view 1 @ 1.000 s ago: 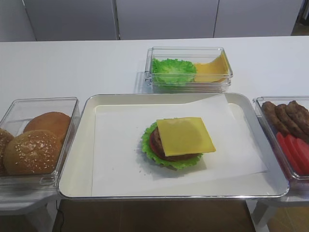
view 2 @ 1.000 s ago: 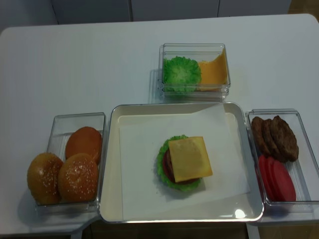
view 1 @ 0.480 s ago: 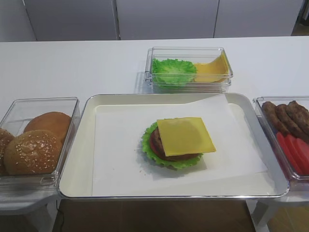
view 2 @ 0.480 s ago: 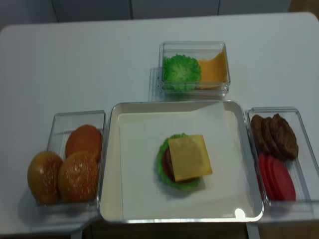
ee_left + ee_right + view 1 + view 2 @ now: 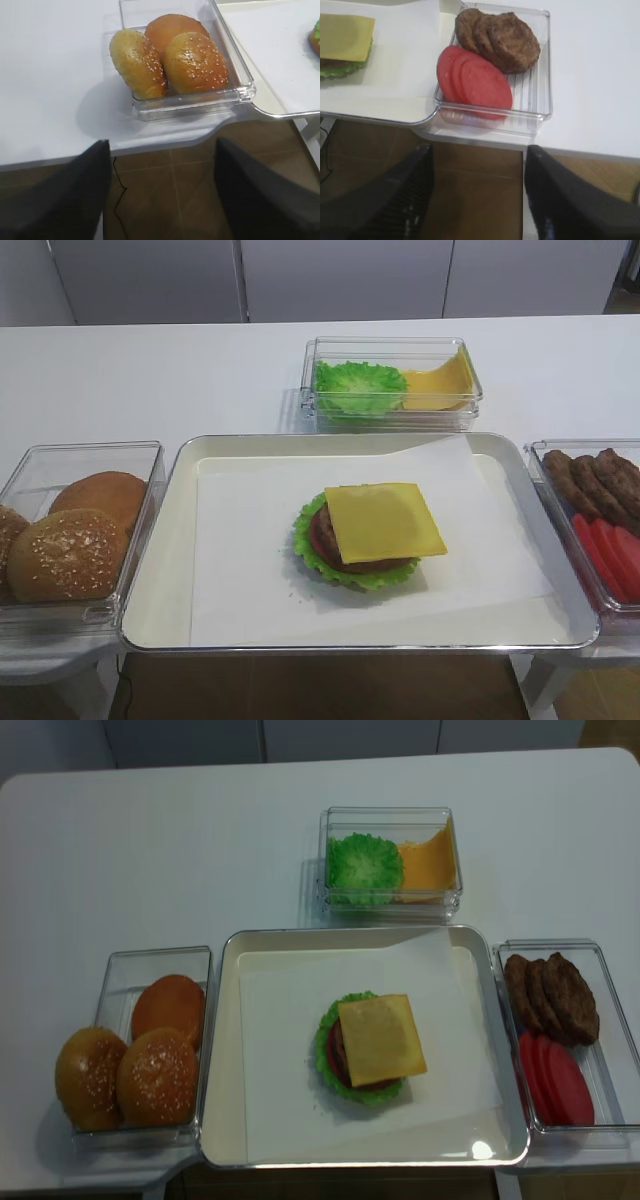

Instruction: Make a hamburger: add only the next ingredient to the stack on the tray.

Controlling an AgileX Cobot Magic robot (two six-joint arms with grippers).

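The yellow cheese slice (image 5: 384, 521) lies flat on top of the stack (image 5: 312, 540), over the brown patty, red tomato and frilly lettuce. The stack sits in the middle of the paper-lined silvery tray (image 5: 165, 540). Seen from straight above, the cheese (image 5: 381, 1039) overhangs the patty on the right. No gripper shows in either high view. My right gripper (image 5: 477, 150) hangs open and empty just off the table's front edge, near the patty bin. Open and empty too, my left gripper (image 5: 161, 145) hovers off the front edge by the buns.
A clear bin of sesame buns (image 5: 75, 540) stands left of the tray. At the right a bin (image 5: 600, 510) holds patties and tomato slices. Behind the tray a bin (image 5: 390, 385) holds lettuce and more cheese. Brown floor lies under both grippers.
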